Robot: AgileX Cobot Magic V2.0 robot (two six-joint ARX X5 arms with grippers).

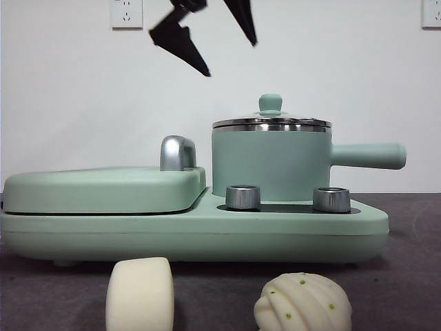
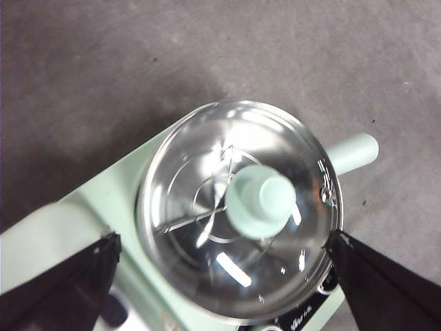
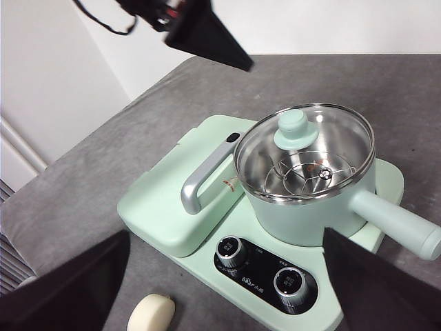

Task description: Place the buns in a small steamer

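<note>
The small steamer (image 1: 270, 162), a mint-green pot with a side handle (image 1: 368, 155), stands on the cooker base with its glass lid (image 2: 234, 207) on. It also shows in the right wrist view (image 3: 303, 207). My left gripper (image 1: 230, 60) hangs open above the lid knob (image 2: 262, 205), apart from it. Another jaw of it shows in the right wrist view (image 3: 207, 34). The smooth cream roll (image 1: 140, 293) and the ridged bun with green specks (image 1: 303, 302) lie on the table in front of the cooker. The roll also shows in the right wrist view (image 3: 151, 312). My right gripper (image 3: 227, 233) is open and empty, held back on the buns' side of the cooker.
The flat mint-green griddle cover (image 1: 103, 189) with its chrome handle (image 1: 177, 153) lies beside the pot on the same base. Two steel knobs (image 1: 242, 196) (image 1: 331, 199) face the buns. A wire rack (image 3: 306, 172) sits inside the pot. The table is grey cloth (image 3: 103, 186).
</note>
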